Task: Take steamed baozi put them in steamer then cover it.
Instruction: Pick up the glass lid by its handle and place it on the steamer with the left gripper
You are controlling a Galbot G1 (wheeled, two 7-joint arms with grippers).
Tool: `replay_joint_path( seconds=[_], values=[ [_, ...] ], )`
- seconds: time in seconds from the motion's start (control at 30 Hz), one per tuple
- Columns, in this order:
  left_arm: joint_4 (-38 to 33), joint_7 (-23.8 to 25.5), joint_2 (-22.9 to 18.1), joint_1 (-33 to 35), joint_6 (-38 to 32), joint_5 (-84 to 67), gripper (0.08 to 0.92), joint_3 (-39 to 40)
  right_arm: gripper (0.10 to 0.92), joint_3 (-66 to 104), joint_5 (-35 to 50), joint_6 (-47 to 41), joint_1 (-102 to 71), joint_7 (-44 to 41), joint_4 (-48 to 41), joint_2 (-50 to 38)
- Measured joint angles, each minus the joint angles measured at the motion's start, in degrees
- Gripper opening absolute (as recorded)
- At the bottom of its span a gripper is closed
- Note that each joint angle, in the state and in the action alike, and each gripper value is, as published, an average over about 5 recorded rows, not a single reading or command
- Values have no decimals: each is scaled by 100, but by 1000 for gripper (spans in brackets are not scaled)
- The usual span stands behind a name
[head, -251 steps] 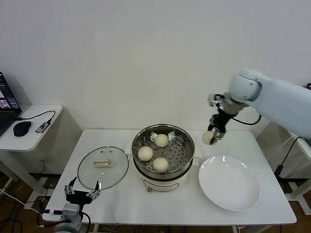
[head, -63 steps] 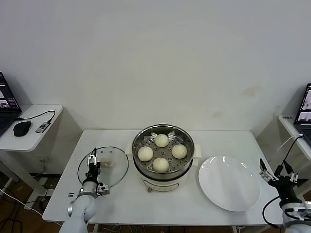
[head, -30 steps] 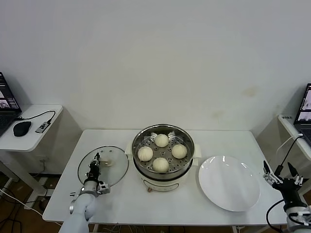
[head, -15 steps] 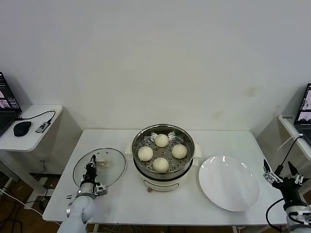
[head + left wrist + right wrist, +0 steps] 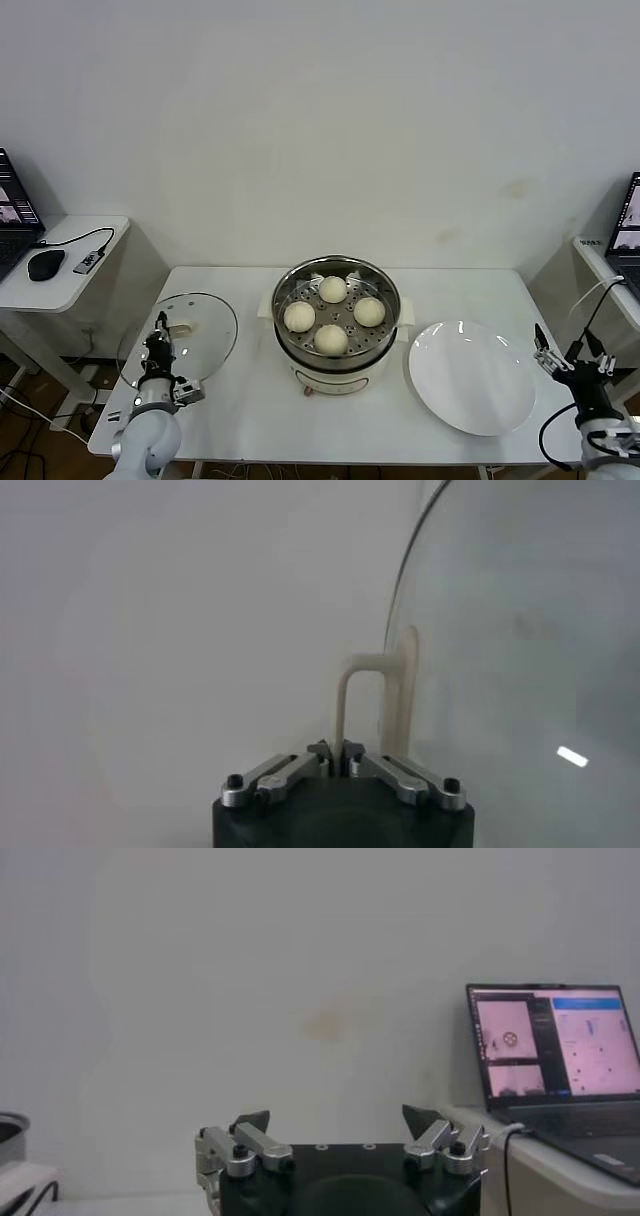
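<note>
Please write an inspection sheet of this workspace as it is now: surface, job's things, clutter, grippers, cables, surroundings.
Surface: white rectangular table, bare at its front edge.
Job's things: four small cream-white round buns lie on the perforated tray inside the shiny stainless-steel steamer pot; the round clear glass lid with cream handle is tilted, off the pot.
Clutter: flat white round plate beside the pot.
Grippers: left gripper shut on the lid's handle at the table's left end; right gripper open, parked off the right edge.
Cables: black cable on the white side table.
Surroundings: black mouse, laptops at both sides, plain white wall.
</note>
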Motion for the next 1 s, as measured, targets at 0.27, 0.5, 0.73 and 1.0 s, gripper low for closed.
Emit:
replay_joint_path(
  seconds=[0.27, 0.5, 0.73, 1.0],
  values=[
    [-1159, 671, -28, 87, 913, 244, 140, 130, 823, -31, -169, -176, 65, 46, 25, 125],
    [-2008, 1420, -135, -18, 1689, 928, 140, 681, 823, -63, -378, -264, 154, 39, -18, 238],
    [-2313, 2095, -338, -289, 2142, 1665, 140, 1337, 823, -58, -609, -286, 144, 16, -73, 366],
    [-2242, 2618, -663, -778, 2390, 2222, 140, 2012, 823, -63, -807, -282, 206, 11, -183, 515]
  ],
)
